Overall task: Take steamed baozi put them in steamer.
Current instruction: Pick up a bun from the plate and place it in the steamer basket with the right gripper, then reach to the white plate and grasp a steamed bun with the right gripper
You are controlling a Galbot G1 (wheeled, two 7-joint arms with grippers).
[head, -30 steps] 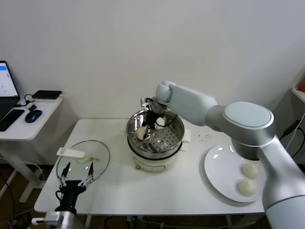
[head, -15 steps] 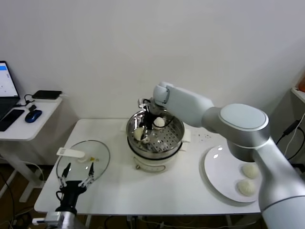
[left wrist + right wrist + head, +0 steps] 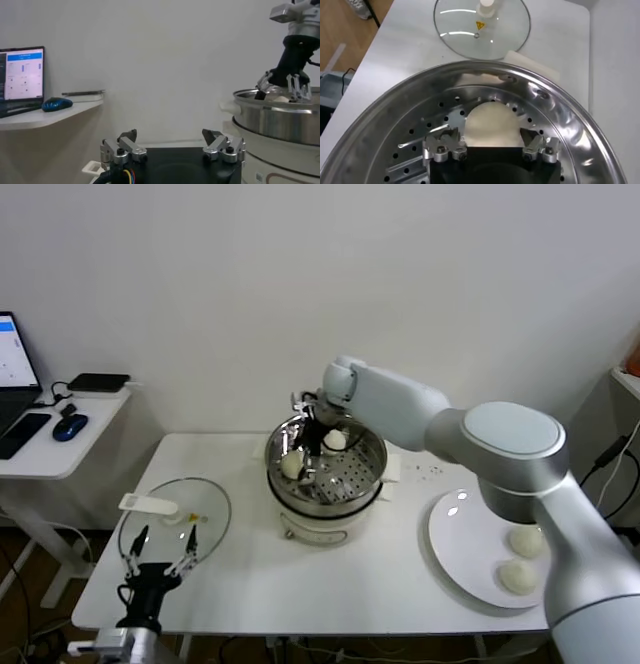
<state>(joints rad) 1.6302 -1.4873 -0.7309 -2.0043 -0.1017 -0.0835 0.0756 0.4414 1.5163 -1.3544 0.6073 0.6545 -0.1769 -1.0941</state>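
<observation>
Inside the steamer (image 3: 325,474), the right tool (image 3: 490,148) spread apart over a baozi (image 3: 490,125), glass lid (image 3: 175,519) well aside.

polished steel, clear glass, soft matt dough on my feed

i see the steamer (image 3: 326,476) as bright mirror-like steel, its perforated tray (image 3: 427,145) throwing back streaks of light, and its base (image 3: 322,533) as smooth white plastic. the buns (image 3: 293,467) look matt, smooth and doughy, cream-white. the lid (image 3: 176,529) is clear glossy glass with a white plastic-looking handle (image 3: 148,505). the plate (image 3: 480,556) shines like glazed white ceramic. the table (image 3: 300,584) is plain matt white. my right arm (image 3: 480,446) wears smooth satin grey-white shells; the right gripper (image 3: 490,150) and left gripper (image 3: 172,148) have dull grey metal fingers on matt black bodies.
</observation>
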